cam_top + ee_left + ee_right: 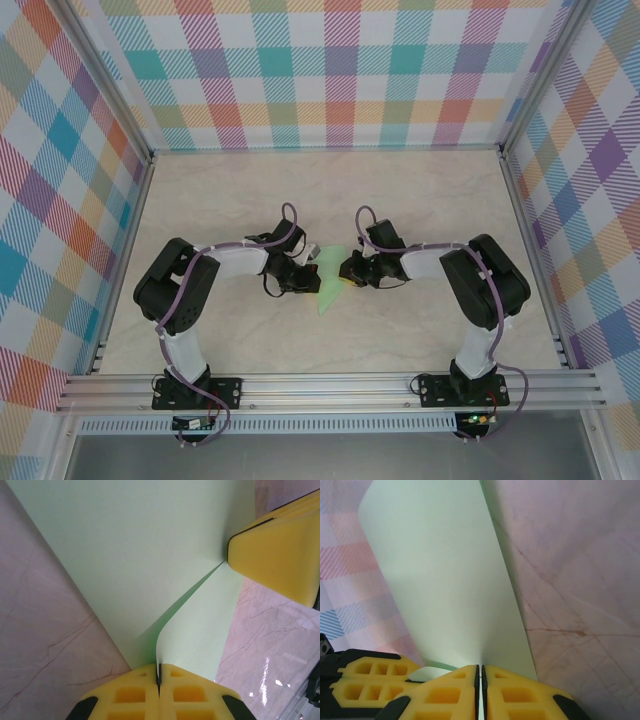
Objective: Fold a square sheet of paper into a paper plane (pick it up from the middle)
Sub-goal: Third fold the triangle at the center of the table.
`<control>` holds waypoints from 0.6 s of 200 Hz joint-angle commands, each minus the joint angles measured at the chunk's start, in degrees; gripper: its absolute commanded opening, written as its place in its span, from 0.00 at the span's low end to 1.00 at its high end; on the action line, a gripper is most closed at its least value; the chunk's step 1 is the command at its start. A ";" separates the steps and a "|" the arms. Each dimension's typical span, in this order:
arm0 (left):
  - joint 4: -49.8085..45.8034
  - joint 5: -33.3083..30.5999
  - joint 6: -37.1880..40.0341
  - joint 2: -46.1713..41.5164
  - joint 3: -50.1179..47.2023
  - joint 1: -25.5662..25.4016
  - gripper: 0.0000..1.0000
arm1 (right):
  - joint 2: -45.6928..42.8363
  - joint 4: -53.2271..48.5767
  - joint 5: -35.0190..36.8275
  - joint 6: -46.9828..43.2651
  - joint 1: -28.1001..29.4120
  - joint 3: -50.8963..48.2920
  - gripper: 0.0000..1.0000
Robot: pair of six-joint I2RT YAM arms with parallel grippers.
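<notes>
Left jaws tight on the paper plane [140, 555], right jaws slightly open.

A pale, marble-look desk [330, 190] with faint reddish veins sits under soft, even light. Three walls enclose it: back wall [330, 70], left wall [50, 200] and right wall [590, 200], all in pastel plaid of teal, pink, orange, purple and white. Slotted aluminium rails [330, 385] run along the near edge, with a grey surface [330, 455] below them.
</notes>
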 commanded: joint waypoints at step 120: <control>-2.89 -3.96 1.13 2.27 -1.85 0.14 0.05 | -3.44 -5.92 -4.85 -5.47 -1.66 4.01 0.15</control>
